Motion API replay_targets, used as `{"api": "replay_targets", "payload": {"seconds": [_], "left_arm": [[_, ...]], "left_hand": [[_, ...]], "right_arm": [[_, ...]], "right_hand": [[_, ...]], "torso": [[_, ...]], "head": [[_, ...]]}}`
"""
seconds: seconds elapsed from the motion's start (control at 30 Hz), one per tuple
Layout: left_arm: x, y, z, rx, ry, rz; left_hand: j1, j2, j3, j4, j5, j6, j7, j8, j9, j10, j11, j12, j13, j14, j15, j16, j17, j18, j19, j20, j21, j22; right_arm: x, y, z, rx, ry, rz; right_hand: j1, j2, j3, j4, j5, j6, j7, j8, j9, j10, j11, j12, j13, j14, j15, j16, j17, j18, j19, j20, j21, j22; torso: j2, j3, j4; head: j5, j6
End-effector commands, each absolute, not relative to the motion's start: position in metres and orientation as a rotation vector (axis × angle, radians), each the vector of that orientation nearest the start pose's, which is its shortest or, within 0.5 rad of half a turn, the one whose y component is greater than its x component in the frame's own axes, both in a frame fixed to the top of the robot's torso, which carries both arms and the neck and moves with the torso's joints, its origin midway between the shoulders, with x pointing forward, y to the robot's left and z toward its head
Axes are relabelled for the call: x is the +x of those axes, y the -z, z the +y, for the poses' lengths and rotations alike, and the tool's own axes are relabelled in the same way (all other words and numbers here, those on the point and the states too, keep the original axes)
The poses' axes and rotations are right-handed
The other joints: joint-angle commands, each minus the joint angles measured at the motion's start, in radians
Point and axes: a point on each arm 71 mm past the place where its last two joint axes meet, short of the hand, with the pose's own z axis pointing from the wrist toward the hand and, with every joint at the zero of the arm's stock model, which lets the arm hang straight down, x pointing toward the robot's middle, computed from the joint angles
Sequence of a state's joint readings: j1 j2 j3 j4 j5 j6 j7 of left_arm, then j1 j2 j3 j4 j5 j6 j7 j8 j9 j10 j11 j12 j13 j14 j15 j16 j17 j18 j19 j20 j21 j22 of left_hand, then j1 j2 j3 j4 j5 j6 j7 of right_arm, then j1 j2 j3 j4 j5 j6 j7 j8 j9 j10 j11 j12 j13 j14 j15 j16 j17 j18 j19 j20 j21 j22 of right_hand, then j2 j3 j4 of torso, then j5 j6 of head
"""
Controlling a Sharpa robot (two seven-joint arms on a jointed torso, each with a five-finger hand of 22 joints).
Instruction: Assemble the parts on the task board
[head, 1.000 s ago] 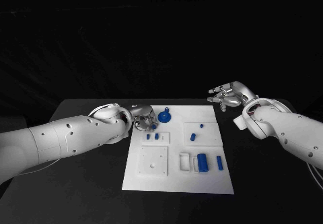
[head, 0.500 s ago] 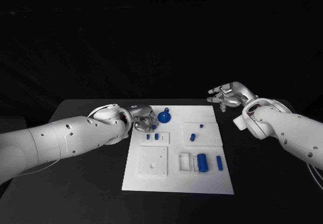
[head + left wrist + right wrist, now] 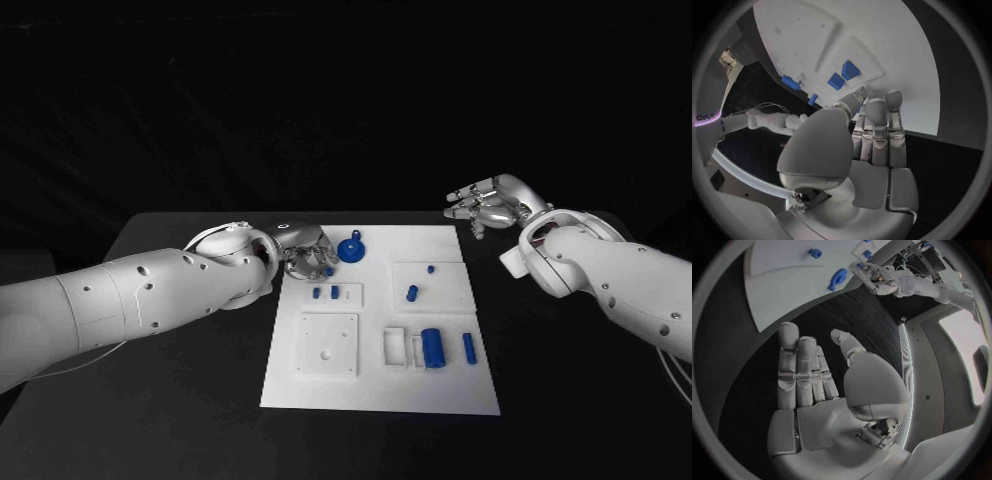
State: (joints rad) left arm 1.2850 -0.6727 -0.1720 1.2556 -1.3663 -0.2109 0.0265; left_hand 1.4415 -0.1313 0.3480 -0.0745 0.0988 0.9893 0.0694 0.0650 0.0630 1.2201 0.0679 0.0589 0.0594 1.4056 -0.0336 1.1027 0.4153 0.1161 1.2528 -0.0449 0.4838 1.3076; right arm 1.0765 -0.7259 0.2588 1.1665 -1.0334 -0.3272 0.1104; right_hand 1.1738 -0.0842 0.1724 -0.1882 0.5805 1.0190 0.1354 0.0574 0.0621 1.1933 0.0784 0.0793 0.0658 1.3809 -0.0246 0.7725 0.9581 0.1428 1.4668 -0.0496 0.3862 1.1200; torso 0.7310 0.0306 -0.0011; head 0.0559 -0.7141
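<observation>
We see the task board (image 3: 378,390) carrying blue parts (image 3: 433,348) in its recesses; left hand (image 3: 306,258) seems empty, fingers extended; right hand (image 3: 488,207) open, empty.

A black table (image 3: 173,400) fills the lower part of the head view, its far edge running straight across behind the work area. Beyond that edge hangs a black backdrop (image 3: 346,100), faintly creased like cloth and lit only dimly. Light falls mostly on the middle of the table, while its corners fade into darkness. No wall, floor or window can be made out.
</observation>
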Motion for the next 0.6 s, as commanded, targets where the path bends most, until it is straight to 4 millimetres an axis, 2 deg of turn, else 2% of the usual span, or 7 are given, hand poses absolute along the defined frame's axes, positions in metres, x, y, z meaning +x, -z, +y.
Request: {"api": "replay_targets", "payload": {"seconds": [0.03,0.33,0.43,0.5,0.6], "left_arm": [[0.529,0.206,0.190,0.230,0.639,1.786],[0.535,0.207,0.205,0.198,0.601,1.798],[0.537,0.205,0.211,0.176,0.596,1.792],[0.539,0.202,0.215,0.154,0.600,1.779],[0.545,0.195,0.225,0.073,0.632,1.735]], "left_hand": [[-0.001,-0.011,-0.006,0.005,-0.006,-0.002,0.002,-0.004,-0.001,-0.010,0.000,-0.001,0.000,-0.006,0.005,-0.005,-0.001,0.010,0.000,0.000,-0.005,0.016],[0.014,-0.015,-0.009,0.006,0.000,0.015,0.006,-0.002,0.000,-0.019,0.003,-0.001,0.000,-0.008,0.007,-0.010,-0.003,0.010,0.000,0.000,-0.012,0.017],[0.017,-0.013,-0.003,0.004,0.009,0.025,0.013,-0.002,0.000,-0.016,0.003,-0.001,0.000,-0.008,0.006,-0.010,-0.002,0.011,0.000,0.000,-0.012,0.019],[0.018,-0.010,0.004,0.004,0.012,0.037,0.018,-0.001,0.000,-0.013,0.002,-0.001,0.000,-0.014,0.006,-0.017,-0.005,0.011,-0.003,0.000,-0.012,0.019],[0.018,-0.003,0.020,0.001,0.014,0.063,0.031,-0.002,0.000,0.002,-0.002,-0.001,0.000,-0.024,0.003,-0.042,-0.016,0.010,-0.013,-0.002,-0.018,0.018]], "right_arm": [[0.555,0.171,-0.263,0.406,-0.863,1.517],[0.551,0.173,-0.261,0.368,-0.851,1.566],[0.548,0.176,-0.260,0.338,-0.844,1.589],[0.546,0.176,-0.259,0.317,-0.839,1.598],[0.542,0.177,-0.256,0.271,-0.823,1.614]], "right_hand": [[0.006,-0.004,-0.002,-0.011,-0.014,-0.004,0.004,0.005,0.002,-0.002,0.001,0.001,-0.001,-0.002,0.008,0.006,0.001,0.046,0.039,0.009,0.004,0.001],[0.003,0.019,-0.020,-0.066,-0.039,-0.002,0.004,0.005,0.002,-0.004,0.001,0.009,-0.002,0.000,0.008,0.026,-0.008,0.051,0.040,0.011,0.047,0.011],[0.006,0.026,-0.010,-0.083,-0.039,0.006,0.000,0.006,0.002,0.011,-0.005,0.011,-0.002,0.002,0.003,0.029,-0.010,0.048,0.042,0.008,0.068,0.018],[0.013,0.034,0.009,-0.092,-0.049,0.037,-0.010,0.011,0.007,0.036,-0.015,0.009,-0.003,0.008,-0.004,0.032,-0.010,0.045,0.044,0.003,0.088,0.025],[0.012,0.032,0.050,-0.096,-0.060,0.073,-0.019,0.007,0.009,0.072,-0.024,-0.012,-0.003,0.014,-0.011,0.033,-0.011,0.038,0.044,-0.004,0.108,0.032]], "torso": [[-0.001,0.0003,-0.0002],[0.000,0.0005,0.0001],[0.000,0.0002,-0.0001],[0.000,0.0000,-0.0002],[-0.001,0.0003,-0.0003]], "head": [[-0.001,0.002],[-0.004,0.006],[-0.010,0.011],[-0.017,0.014],[-0.028,0.020]]}}
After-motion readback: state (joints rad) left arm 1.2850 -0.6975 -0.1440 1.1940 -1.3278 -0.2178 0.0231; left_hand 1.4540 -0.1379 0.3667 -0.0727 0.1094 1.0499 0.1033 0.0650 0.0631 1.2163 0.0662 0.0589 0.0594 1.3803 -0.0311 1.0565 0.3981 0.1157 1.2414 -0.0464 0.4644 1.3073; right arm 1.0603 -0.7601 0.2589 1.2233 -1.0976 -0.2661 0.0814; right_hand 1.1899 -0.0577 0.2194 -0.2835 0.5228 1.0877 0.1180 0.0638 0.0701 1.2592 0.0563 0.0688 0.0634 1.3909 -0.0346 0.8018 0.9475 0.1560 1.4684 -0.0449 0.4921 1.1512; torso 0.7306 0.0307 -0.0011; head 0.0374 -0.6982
